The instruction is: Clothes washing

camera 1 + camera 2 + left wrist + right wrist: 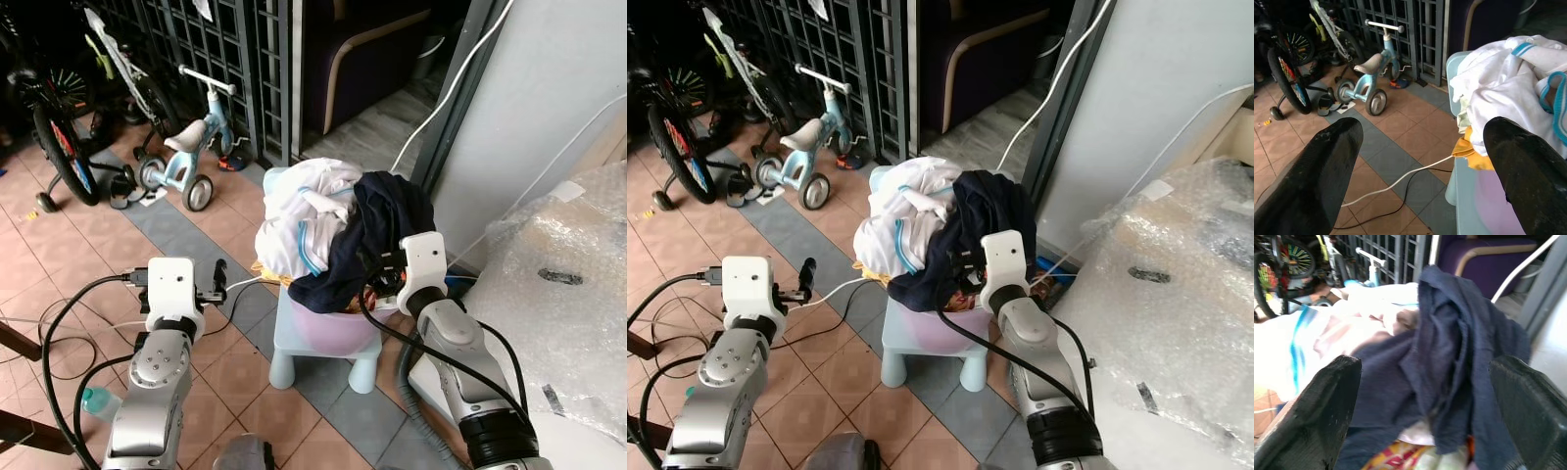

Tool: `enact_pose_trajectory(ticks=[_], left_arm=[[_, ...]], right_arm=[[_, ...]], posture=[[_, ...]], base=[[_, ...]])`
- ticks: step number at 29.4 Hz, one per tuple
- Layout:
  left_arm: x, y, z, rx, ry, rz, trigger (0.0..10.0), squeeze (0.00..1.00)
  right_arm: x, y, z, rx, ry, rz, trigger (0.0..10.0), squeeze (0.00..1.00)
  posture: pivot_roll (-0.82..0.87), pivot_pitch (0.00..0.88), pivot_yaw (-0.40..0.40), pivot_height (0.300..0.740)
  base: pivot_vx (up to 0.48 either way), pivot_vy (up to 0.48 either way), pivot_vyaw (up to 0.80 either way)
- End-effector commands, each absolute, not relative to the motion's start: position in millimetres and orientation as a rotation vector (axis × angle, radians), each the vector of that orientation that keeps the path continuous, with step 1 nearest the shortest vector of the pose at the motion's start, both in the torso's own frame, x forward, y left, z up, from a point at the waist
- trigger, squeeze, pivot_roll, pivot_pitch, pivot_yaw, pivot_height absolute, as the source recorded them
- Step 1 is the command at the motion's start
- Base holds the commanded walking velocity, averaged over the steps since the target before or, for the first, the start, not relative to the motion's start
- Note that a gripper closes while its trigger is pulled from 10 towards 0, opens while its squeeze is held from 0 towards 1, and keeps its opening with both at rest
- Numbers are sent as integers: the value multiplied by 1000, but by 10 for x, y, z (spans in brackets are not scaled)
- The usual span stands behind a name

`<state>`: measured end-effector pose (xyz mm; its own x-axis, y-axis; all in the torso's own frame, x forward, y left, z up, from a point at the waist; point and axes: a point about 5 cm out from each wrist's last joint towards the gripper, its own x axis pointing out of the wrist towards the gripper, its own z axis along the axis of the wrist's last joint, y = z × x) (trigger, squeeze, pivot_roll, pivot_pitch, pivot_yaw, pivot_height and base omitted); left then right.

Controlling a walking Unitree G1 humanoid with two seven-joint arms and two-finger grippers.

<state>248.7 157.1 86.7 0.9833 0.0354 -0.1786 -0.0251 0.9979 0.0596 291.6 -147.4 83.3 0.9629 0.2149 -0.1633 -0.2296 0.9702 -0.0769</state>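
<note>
A heap of clothes fills a pink basin (331, 331) standing on a pale blue stool (291, 345). On the heap's left lies a white garment with blue trim (306, 217); a dark navy garment (390, 217) drapes over its right side. My right gripper (1425, 396) is open at the front right of the heap, its fingers (1327, 401) spread on either side of the navy cloth, holding nothing. My left gripper (1420, 161) is open over the tiled floor to the left of the stool, with nothing between its fingers (1327, 161).
A child's blue tricycle (191, 147) and a bicycle (59, 127) stand at the back left before a metal gate (220, 49). A white cable (240, 284) runs across the tiles. A bubble-wrapped bulk (558, 284) is close on the right. A plastic bottle (98, 401) lies by my left arm.
</note>
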Motion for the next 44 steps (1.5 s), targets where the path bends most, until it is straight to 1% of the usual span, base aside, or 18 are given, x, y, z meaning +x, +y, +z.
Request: enact_pose_trajectory(ticks=[1,9,22,27,32,36,37,39,44], left_arm=[[2503,1543,912,63,164,13,10000,0],[2513,1537,910,61,166,9,10000,0],[2515,1537,908,62,171,15,10000,0],[2489,1525,907,56,183,10,10000,0],[2395,1598,916,86,195,44,10000,0],[2272,1677,921,98,211,76,10000,0],[2272,1677,921,98,211,76,10000,0],[2168,1700,926,104,226,90,10000,0],[2059,1706,945,108,244,94,10000,0]], right_arm=[[2932,-1526,809,-94,173,198,10000,0],[2975,-1542,748,-107,229,195,10000,0],[3095,-1552,736,-125,264,208,10000,0],[3135,-1527,651,-168,328,252,10000,0],[3229,-1421,613,-187,361,309,10000,0],[3358,-1245,687,-199,333,380,10000,0],[3358,-1245,687,-199,333,380,10000,0],[3404,-1158,701,-205,341,409,10000,0],[3424,-1121,636,-238,388,408,10000,0]], posture=[[10,0,3,740],[8,0,8,740],[15,0,11,740],[43,7,6,740],[97,28,-7,740],[139,56,-19,740],[139,56,-19,740],[164,83,-28,740],[184,113,-30,740]], base=[[274,0,0],[287,0,0],[288,0,0],[0,0,0],[0,0,0],[0,0,0],[0,0,0],[0,0,0],[0,0,0]])
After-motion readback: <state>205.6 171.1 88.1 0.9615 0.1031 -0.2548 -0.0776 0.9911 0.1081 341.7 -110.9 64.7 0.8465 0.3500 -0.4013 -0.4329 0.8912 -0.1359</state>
